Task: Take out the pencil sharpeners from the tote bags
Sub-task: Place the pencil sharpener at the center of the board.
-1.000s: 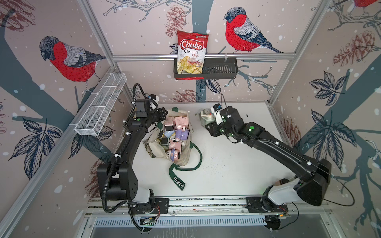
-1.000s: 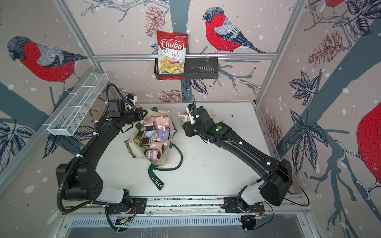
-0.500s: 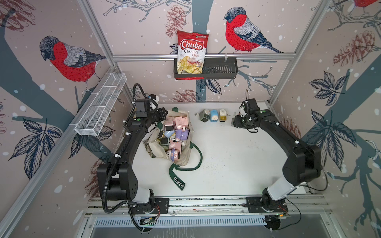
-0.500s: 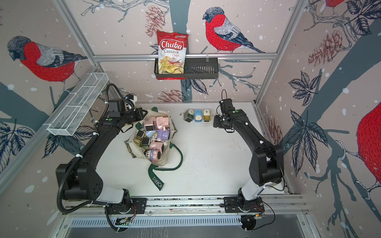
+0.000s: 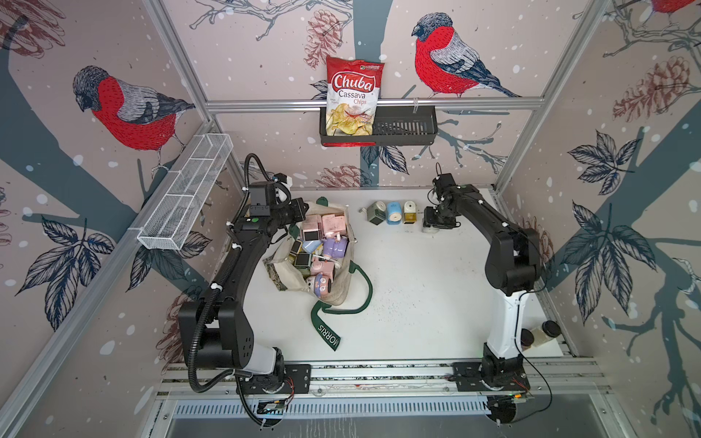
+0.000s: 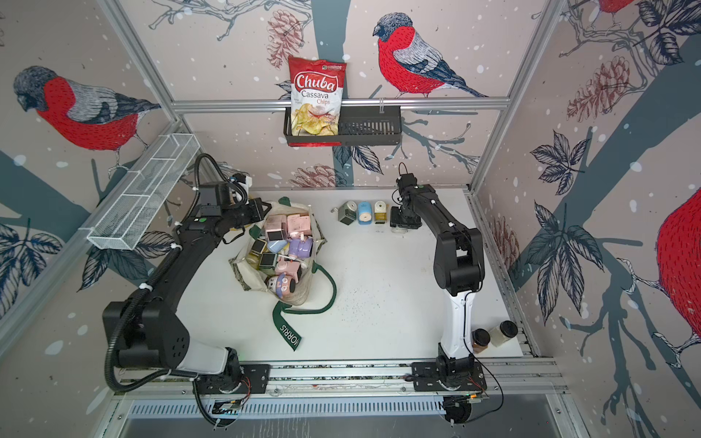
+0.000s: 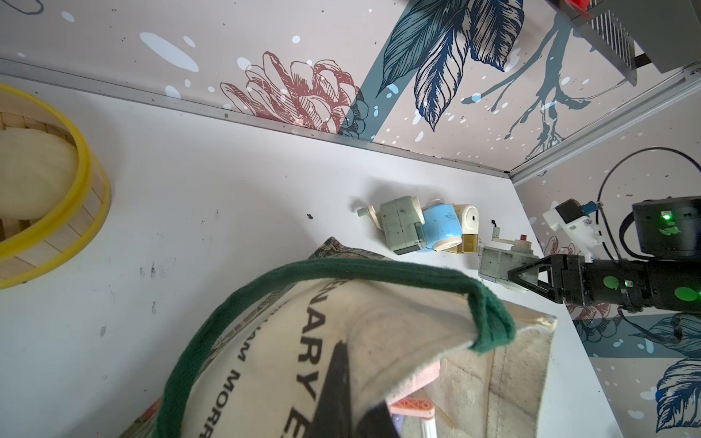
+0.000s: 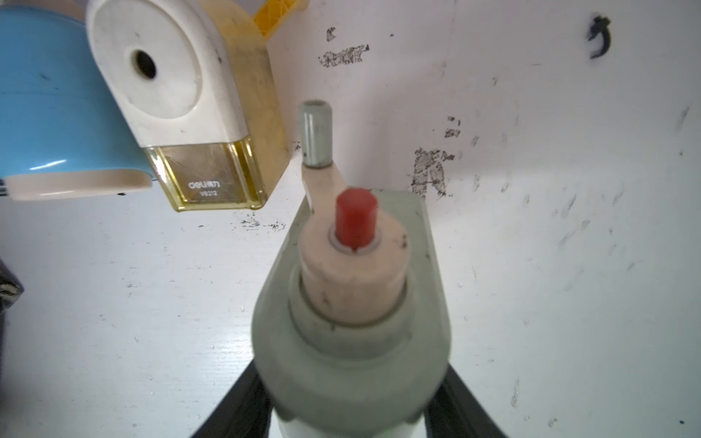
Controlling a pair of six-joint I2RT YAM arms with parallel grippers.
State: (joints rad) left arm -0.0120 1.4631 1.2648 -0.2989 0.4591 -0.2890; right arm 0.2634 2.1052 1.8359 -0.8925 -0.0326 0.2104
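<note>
As the right pincer (image 5: 432,224) clamps a grey-green sharpener (image 8: 349,322) by its body at the far side of the table (image 5: 417,284), the piece sits at the right end of a row. It is just beside a cream-and-yellow sharpener (image 5: 409,212), with a blue sharpener (image 5: 393,213) and a green sharpener (image 5: 376,213) further left. Whether its base already rests on the table cannot be told.

The left pincer (image 5: 299,214), closed, pinches the canvas rim of the tote bag (image 7: 398,311) at the far left, holding its mouth open. A heap of pastel sharpeners (image 5: 322,242) lies inside, so most of the job looks undone.

The held piece's crank points towards its neighbour. If it is released while tilted or off the table, it could tip into the cream-and-yellow sharpener and knock the row. Jaws that open unevenly could drag it sideways. The left grip is on limp cloth, so a slip would probably let the mouth fold over the heap.

A second ago the right arm reached across the middle of the table, carrying the piece close to the bag and partly hiding the row. Half a second ago it had swung out past the row's right end. Now it stands lower and closer to the cream-and-yellow sharpener. The left arm and the bag have not moved.
</note>
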